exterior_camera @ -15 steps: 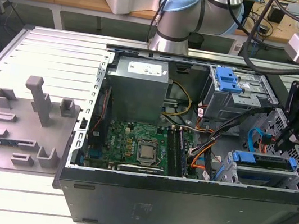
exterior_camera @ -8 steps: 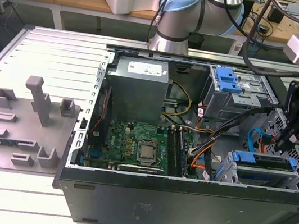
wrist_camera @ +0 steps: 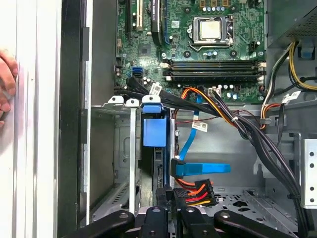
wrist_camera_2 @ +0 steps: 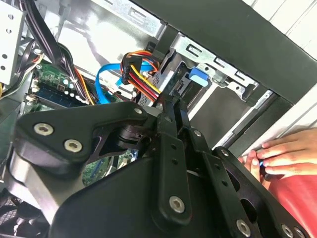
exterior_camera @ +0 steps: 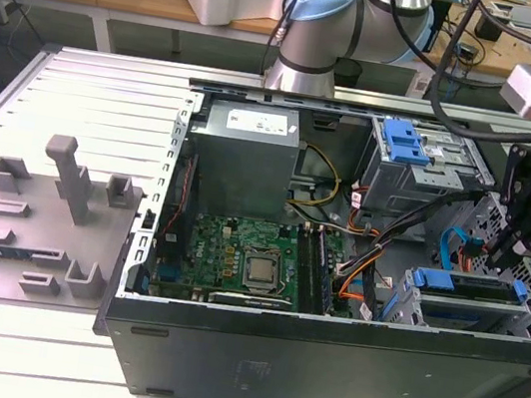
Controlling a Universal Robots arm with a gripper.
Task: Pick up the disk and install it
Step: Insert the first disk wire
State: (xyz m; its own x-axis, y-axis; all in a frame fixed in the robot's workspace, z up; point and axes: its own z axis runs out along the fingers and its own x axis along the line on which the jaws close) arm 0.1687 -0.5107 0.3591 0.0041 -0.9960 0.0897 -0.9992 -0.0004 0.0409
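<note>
Plainly, one disk (exterior_camera: 464, 286) sits in the cage (exterior_camera: 408, 307), one gripper (exterior_camera: 497, 258) near.

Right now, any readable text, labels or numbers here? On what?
None I can quote.
Power-supply sticker: print too small.
Cable tags: too small.
Motherboard markings: too small.
Hand: white maker's lettering on its body, left unquoted.

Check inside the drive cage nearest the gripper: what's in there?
The blue-framed disk sits in the drive cage, with its top edge showing. The cage walls cover its lower part, so full seating cannot be judged.
</note>
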